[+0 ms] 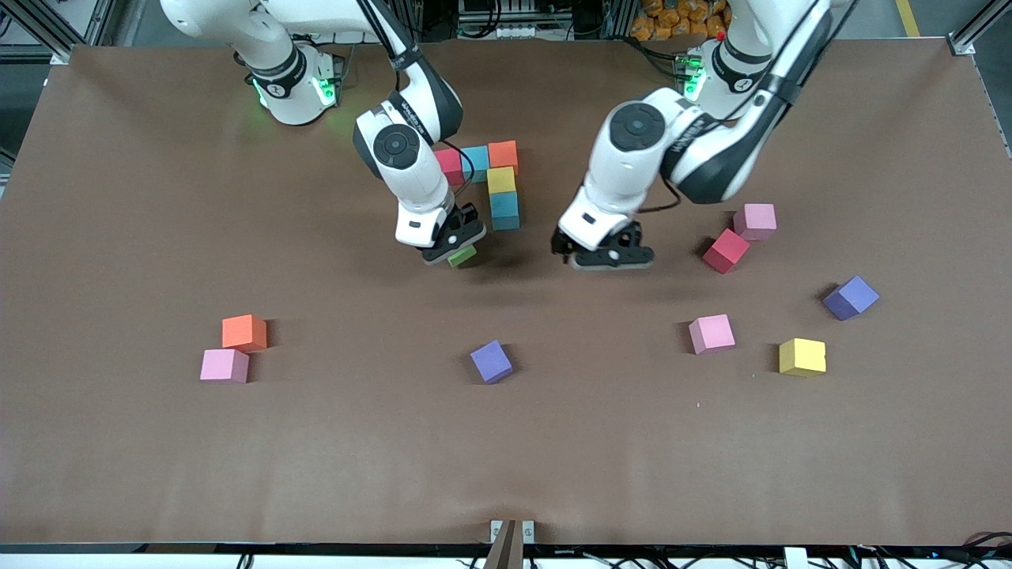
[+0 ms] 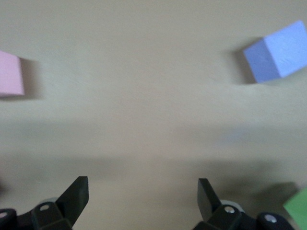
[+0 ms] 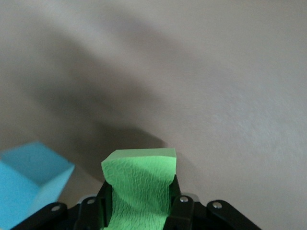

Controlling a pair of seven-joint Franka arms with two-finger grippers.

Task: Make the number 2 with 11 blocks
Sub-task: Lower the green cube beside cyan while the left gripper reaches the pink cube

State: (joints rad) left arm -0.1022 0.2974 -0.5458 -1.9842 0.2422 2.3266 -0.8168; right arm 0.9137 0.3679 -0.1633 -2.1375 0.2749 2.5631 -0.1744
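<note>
The right gripper (image 1: 457,251), just above the centre of the front view, is clamped on a small green foam cube (image 1: 463,256) and holds it in the air over bare brown table mat (image 1: 506,442). In the right wrist view the green cube (image 3: 139,184) sits squeezed between the black fingers (image 3: 180,203), with a light blue cube (image 3: 29,184) just beside it.

Directly above and slightly right of the held cube in the front view stands the part-built figure: a pink-red foam cube (image 1: 449,166), a light blue foam cube (image 1: 475,162) and an orange foam cube (image 1: 503,156) touch in a row, and from the orange one a yellow foam cube (image 1: 501,181) and then a second light blue foam cube (image 1: 504,210) run down toward the camera.

The left gripper (image 1: 607,254), right of centre, hangs over bare mat with its jaws spread wide and nothing between them; the left wrist view shows the two black fingertips (image 2: 76,194) well apart.

At the right of the front view lie a pink cube (image 1: 755,220) touching a red cube (image 1: 726,250), another pink cube (image 1: 711,333), a yellow cube (image 1: 802,356) and a purple cube (image 1: 851,297). At the lower left an orange cube (image 1: 244,332) touches a pink cube (image 1: 224,366). A second purple cube (image 1: 491,361) sits low in the centre.
</note>
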